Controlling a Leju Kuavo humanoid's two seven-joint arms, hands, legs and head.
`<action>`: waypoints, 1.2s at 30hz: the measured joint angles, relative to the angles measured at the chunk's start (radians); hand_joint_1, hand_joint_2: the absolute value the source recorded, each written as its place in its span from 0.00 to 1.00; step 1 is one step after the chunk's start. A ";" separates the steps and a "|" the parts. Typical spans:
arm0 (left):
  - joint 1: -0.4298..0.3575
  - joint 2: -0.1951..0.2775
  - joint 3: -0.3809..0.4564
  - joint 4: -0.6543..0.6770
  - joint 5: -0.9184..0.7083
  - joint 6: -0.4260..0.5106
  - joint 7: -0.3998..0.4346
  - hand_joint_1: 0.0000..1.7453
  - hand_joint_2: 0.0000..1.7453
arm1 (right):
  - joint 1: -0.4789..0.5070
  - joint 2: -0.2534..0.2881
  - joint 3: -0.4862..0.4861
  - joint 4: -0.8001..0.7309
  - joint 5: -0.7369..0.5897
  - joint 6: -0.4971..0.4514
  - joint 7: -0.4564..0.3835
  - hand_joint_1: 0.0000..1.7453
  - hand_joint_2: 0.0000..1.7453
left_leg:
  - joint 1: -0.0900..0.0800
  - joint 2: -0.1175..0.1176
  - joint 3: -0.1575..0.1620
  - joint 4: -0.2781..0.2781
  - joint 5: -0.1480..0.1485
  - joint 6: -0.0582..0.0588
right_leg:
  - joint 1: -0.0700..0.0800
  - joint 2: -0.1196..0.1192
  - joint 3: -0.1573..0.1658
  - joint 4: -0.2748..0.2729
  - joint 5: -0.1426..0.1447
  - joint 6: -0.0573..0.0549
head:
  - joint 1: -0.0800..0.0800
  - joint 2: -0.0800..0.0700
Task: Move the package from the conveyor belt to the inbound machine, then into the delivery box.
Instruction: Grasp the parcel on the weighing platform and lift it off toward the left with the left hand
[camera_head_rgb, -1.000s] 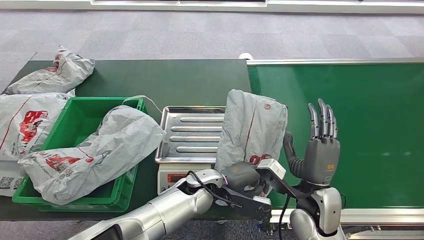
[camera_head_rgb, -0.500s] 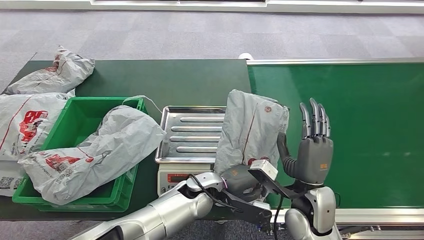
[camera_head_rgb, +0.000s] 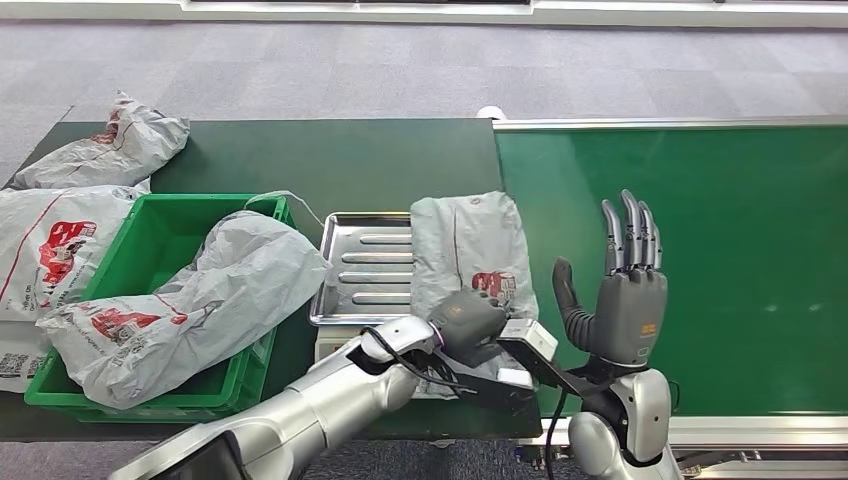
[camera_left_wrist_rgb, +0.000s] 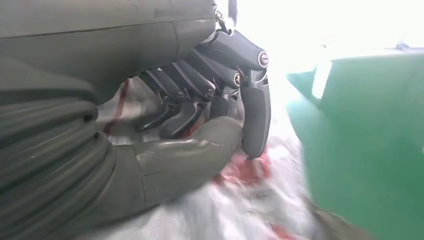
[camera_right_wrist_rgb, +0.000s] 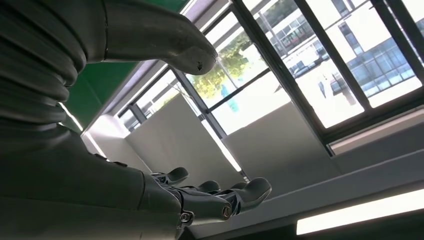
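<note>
- The grey package (camera_head_rgb: 467, 250) lies flat on the inbound machine's steel tray (camera_head_rgb: 365, 272); its red printing is too small to read.
- The left hand (camera_head_rgb: 468, 322) grips its near end (fingers curled onto the plastic).
- The right hand (camera_head_rgb: 622, 290) stands upright over the conveyor belt (camera_head_rgb: 740, 250), fingers spread, holding nothing.

1. Package (camera_head_rgb: 466, 250) lies on the right part of the scale tray (camera_head_rgb: 352, 290), hanging over its near edge.
2. Left hand (camera_head_rgb: 468, 322) rests on the package's near end.
3. Right hand (camera_head_rgb: 622, 290) is raised over the conveyor belt (camera_head_rgb: 720, 250), right of the package, apart from it.
4. Bin (camera_head_rgb: 140, 250) sits left of the tray, with a bag (camera_head_rgb: 190, 300) in it.
5. More bags (camera_head_rgb: 60, 200) lie left of the bin.
</note>
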 joint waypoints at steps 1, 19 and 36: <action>-0.013 0.012 0.017 -0.008 -0.018 0.002 0.009 1.00 1.00 | 0.002 0.000 0.000 0.000 -0.002 -0.002 -0.003 0.00 1.00 | 0.000 0.000 0.000 0.000 0.000 0.000 | 0.000 0.000 0.000 0.000 0.000 0.000 | 0.000 0.000; -0.159 0.119 0.223 -0.124 -0.202 -0.044 0.067 0.75 1.00 | 0.114 -0.003 -0.022 -0.086 0.002 -0.030 -0.020 0.00 1.00 | 0.000 0.000 -0.001 0.000 0.001 0.000 | 0.000 -0.001 -0.001 0.001 0.000 0.000 | 0.000 0.000; -0.121 0.085 0.262 -0.138 -0.249 -0.226 -0.048 0.00 1.00 | 0.156 -0.015 -0.027 -0.130 0.016 -0.025 0.004 0.00 1.00 | 0.000 0.000 -0.002 0.000 0.001 0.000 | -0.001 0.000 -0.003 0.001 0.000 0.000 | 0.000 0.000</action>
